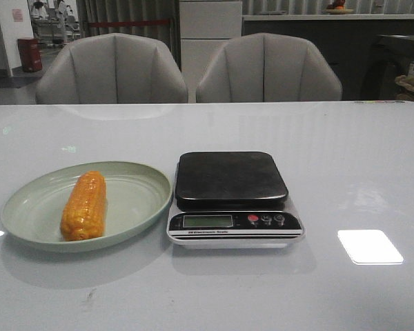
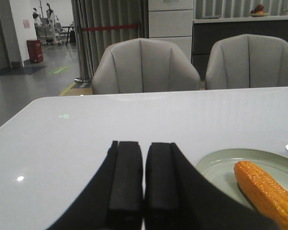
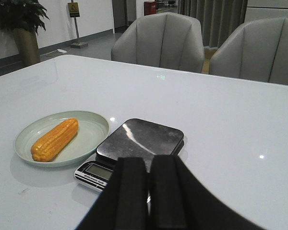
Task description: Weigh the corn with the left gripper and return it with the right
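Observation:
The orange-yellow corn [image 1: 84,205] lies on a pale green plate [image 1: 34,207] at the left of the table. It also shows in the left wrist view [image 2: 266,191] and the right wrist view [image 3: 55,139]. A kitchen scale [image 1: 231,179] with a dark platform stands just right of the plate, nothing on it. No gripper shows in the front view. My left gripper [image 2: 144,143] is shut and empty, left of the plate. My right gripper [image 3: 148,159] is shut and empty, on the near side of the scale [image 3: 140,139].
Two grey chairs [image 1: 114,69] [image 1: 268,67] stand behind the table's far edge. A bright light reflection [image 1: 370,246] lies on the white tabletop at the right front.

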`<act>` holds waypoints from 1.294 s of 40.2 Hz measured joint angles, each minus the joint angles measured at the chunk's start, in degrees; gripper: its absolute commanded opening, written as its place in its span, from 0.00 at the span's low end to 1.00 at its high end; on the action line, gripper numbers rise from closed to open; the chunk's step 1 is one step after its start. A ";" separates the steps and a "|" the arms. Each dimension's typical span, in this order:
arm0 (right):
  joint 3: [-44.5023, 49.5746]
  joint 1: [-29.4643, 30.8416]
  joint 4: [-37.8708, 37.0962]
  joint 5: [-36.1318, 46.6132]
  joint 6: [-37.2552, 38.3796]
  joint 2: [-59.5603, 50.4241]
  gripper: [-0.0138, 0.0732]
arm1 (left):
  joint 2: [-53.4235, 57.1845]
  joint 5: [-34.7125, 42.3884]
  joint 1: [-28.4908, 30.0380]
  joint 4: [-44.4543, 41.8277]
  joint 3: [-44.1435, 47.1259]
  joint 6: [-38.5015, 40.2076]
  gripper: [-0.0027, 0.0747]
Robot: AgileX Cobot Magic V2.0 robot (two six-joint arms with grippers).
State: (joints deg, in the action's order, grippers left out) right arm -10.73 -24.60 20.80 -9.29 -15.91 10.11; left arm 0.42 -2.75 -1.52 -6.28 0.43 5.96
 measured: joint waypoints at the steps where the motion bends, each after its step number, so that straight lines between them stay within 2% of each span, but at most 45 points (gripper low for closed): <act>1: 0.00 0.00 0.00 0.00 0.00 0.00 0.37 | 0.00 0.14 0.10 0.00 0.00 0.00 0.18; 52: 0.00 0.00 0.00 -0.22 0.00 0.00 0.37 | 0.00 0.83 0.10 -0.13 0.00 0.00 0.18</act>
State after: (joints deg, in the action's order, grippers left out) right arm -10.73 -24.60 20.80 -9.52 -15.91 10.11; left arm 0.42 -1.92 -1.42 -6.42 0.43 5.96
